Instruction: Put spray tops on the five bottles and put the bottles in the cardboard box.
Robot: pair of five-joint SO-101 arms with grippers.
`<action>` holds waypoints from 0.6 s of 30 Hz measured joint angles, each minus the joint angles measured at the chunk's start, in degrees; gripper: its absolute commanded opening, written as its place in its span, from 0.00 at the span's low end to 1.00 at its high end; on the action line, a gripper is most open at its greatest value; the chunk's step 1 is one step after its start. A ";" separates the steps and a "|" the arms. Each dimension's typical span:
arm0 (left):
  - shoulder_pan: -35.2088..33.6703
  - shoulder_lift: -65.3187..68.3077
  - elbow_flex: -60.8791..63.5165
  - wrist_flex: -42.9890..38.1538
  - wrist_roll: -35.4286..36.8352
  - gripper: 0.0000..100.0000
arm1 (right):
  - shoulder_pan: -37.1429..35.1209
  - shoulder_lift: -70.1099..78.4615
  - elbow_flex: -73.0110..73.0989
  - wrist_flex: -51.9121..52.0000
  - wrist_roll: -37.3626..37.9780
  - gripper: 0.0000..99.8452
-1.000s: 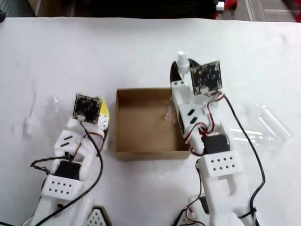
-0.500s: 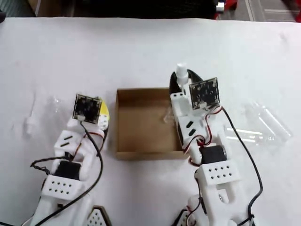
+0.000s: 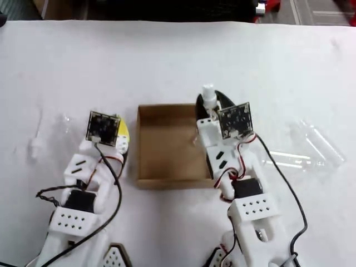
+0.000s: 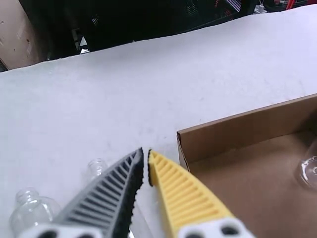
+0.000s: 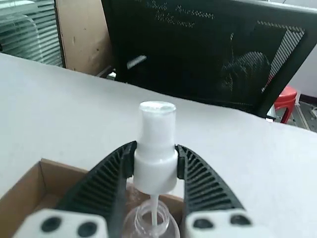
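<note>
My right gripper (image 5: 155, 151) is shut on a white spray top (image 5: 157, 124), whose tube runs down into the neck of a clear bottle (image 5: 151, 223). In the high view this gripper (image 3: 209, 103) holds the spray top (image 3: 208, 94) over the far right corner of the cardboard box (image 3: 146, 146). The bottle (image 4: 309, 171) shows low inside the box (image 4: 233, 130) in the left wrist view. My left gripper (image 4: 145, 154) is shut on nothing, left of the box, with its grey and yellow fingers touching. Two uncapped clear bottles (image 4: 29, 207) (image 4: 97, 167) lie to its left.
A loose spray top (image 3: 36, 147) and a clear bottle (image 3: 65, 120) lie at the far left of the white table (image 3: 167, 55). More clear bottles (image 3: 314, 146) lie to the right of the right arm. The left gripper (image 3: 122, 133) sits close to the box's left wall.
The right arm has shifted left and towards me with the spray top, from beyond the box's right wall to over its far right corner. The left arm has kept still.
</note>
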 measured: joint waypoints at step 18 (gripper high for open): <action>0.00 0.00 0.00 0.00 0.00 0.03 | 0.00 -0.09 3.25 0.00 0.00 0.10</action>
